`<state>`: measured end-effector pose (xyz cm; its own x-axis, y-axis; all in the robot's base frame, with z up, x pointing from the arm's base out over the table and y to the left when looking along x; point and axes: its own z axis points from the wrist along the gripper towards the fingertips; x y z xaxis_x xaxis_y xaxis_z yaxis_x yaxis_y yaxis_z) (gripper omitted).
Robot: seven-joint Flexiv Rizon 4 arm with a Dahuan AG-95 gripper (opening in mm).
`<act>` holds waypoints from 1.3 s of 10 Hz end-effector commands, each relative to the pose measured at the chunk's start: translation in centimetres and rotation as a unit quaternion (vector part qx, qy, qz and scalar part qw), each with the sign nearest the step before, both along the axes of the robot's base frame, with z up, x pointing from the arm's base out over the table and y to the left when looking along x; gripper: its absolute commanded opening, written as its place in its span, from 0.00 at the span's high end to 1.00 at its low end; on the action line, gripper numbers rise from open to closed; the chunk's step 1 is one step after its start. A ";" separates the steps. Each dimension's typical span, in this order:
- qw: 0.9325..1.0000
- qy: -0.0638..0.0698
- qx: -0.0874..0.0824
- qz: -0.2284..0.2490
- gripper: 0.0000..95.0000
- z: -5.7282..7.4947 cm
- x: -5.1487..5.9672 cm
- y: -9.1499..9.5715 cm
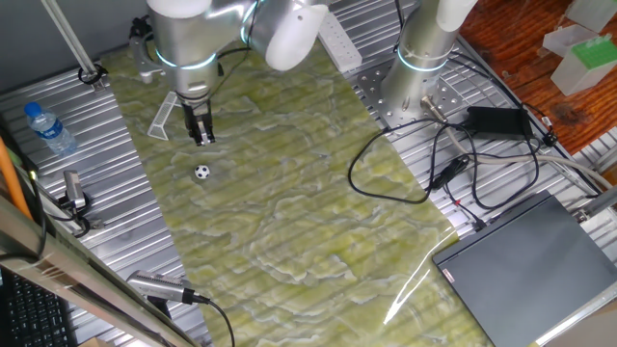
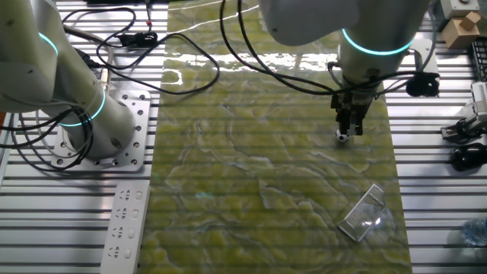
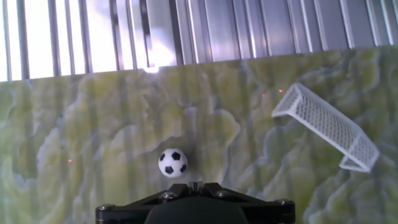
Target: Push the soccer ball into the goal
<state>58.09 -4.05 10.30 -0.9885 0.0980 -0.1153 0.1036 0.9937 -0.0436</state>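
Note:
The soccer ball [image 1: 201,173] is a tiny white ball with black patches lying on the green mat; it also shows in the other fixed view [image 2: 343,135]. In the hand view the ball [image 3: 173,162] lies just beyond my fingertips, slightly left of centre. The goal [image 1: 164,118] is a small whitish netted frame on the mat, apart from the ball; it shows in the other fixed view [image 2: 364,213] and at the right of the hand view [image 3: 326,127]. My gripper [image 1: 203,140] [image 2: 351,131] [image 3: 196,185] hangs close above the mat by the ball, jaws shut, holding nothing.
A clear water bottle with a blue cap [image 1: 50,130] stands on the metal table left of the mat. A second arm's base [image 1: 421,82] and black cables [image 1: 453,164] sit right of the mat. A power strip [image 2: 125,221] lies beside the mat.

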 end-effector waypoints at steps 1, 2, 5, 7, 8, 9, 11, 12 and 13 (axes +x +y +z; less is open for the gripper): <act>1.000 -0.007 -0.002 -0.001 1.00 -0.4 -0.1 0.0; 1.000 -0.008 -0.001 -0.001 1.00 -0.4 0.0 0.0; 1.000 -0.020 0.000 0.012 0.80 -0.4 0.3 0.1; 1.000 -0.026 0.002 0.013 0.60 -0.6 0.6 0.3; 0.999 -0.028 0.006 0.015 0.60 -0.8 0.8 0.3; 0.999 -0.030 0.017 0.013 0.60 -0.8 0.8 0.6; 0.999 -0.030 0.029 0.013 0.60 -0.9 1.0 1.2; 0.999 -0.027 0.029 0.011 0.60 -1.0 1.0 1.5; 0.999 -0.027 0.030 0.005 0.60 -1.1 0.9 1.8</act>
<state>59.04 -2.22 9.22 -0.9827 0.0961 -0.1585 0.0930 0.9953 0.0264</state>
